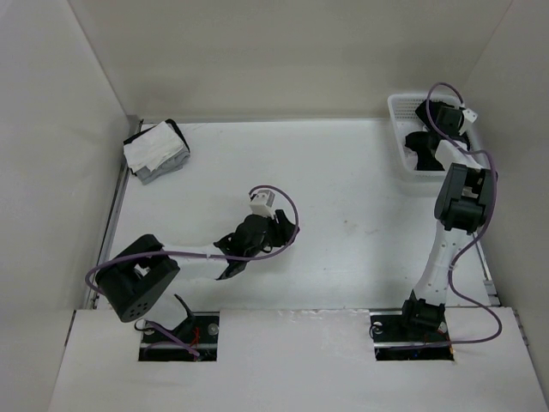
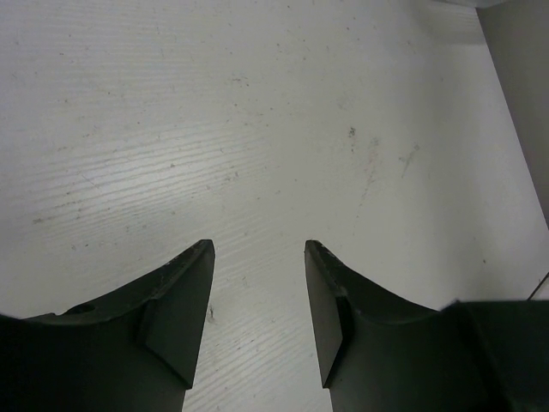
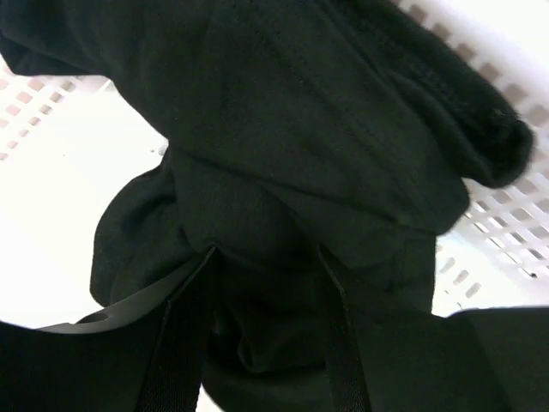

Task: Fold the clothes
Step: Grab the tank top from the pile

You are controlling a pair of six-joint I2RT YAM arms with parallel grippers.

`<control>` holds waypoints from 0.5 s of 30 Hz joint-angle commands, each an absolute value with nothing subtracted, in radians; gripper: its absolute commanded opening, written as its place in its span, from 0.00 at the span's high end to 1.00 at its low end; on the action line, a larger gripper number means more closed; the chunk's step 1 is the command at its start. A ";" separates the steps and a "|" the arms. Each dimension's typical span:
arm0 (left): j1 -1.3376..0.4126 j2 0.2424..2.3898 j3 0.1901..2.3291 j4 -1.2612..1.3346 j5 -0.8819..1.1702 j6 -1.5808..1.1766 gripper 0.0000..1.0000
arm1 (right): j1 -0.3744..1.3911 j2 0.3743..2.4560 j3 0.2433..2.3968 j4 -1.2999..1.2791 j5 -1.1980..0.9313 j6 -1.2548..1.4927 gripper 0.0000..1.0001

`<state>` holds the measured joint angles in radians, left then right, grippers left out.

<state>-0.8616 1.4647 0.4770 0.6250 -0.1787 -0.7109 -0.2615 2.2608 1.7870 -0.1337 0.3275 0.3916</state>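
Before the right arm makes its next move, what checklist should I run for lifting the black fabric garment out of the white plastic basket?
1. Black soft fabric garment lies in the white plastic lattice basket: ok.
2. Right gripper open, with fabric between its fingers: ok.
3. Garment pinched: not ok, jaws stand apart.
4. Left gripper open and holding nothing, above the white table: ok.
5. Fabric free of the basket lattice underneath: cannot tell.

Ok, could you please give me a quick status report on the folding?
Left end effector open, empty, over table. Right end effector open, astride black garment. Garment bunched in white basket. Nothing seen in the way.
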 commanded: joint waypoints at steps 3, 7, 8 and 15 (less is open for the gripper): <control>-0.841 1.477 0.482 0.693 -0.147 -0.738 0.55 | -0.275 2.299 1.901 -0.175 0.268 0.376 0.55; -0.838 1.482 0.485 0.693 -0.132 -0.739 0.55 | -0.278 2.292 1.890 -0.175 0.271 0.382 0.90; -0.838 1.488 0.488 0.693 -0.132 -0.739 0.55 | -0.278 2.260 1.843 -0.122 0.276 0.397 0.98; -0.840 1.488 0.488 0.695 -0.121 -0.741 0.55 | -0.272 1.907 1.560 0.170 0.256 0.479 1.00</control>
<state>-0.8425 1.4891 0.4770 0.6407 -0.1413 -0.7334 -0.2733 2.1632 1.6318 -0.0357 0.2619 0.4305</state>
